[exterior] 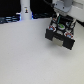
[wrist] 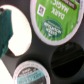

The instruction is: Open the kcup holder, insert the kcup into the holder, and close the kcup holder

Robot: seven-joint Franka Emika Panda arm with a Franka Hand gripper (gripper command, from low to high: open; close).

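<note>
Gripper [exterior: 60,15] is positioned directly over the open kcup holder [exterior: 60,34]; finger spacing cannot be told. In the wrist view, a green-lidded kcup [wrist: 51,16] is seated in a holder compartment, an empty round slot [wrist: 65,56] beside it, another pod [wrist: 33,74] nearby.
</note>
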